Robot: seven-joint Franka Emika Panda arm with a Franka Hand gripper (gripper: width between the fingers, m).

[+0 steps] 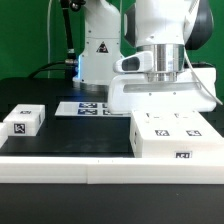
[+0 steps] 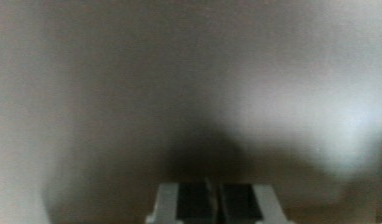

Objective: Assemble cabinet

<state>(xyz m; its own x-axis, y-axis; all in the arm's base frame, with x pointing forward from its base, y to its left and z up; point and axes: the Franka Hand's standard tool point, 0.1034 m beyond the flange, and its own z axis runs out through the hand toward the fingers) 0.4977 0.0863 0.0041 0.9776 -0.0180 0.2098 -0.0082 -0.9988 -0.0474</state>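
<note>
gripper [image 2: 209, 203] hangs low behind the cabinet box [image 1: 176, 132], which lies tagged face up at the counter's front edge, toward the exterior view's right corner. fingers [image 2: 181, 203] look pressed together, only a thin dark seam and nothing seen between them, though the wrist view is blurry. closed like that, they likely push or square a part rather than lift it. small tagged block [image 1: 25, 121] waits near the opposite front corner, well apart, with the marker board [image 1: 86, 107] mid-counter behind.

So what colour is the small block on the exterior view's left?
White plastic rectangular block, black-and-white square tags; exterior view.
</note>
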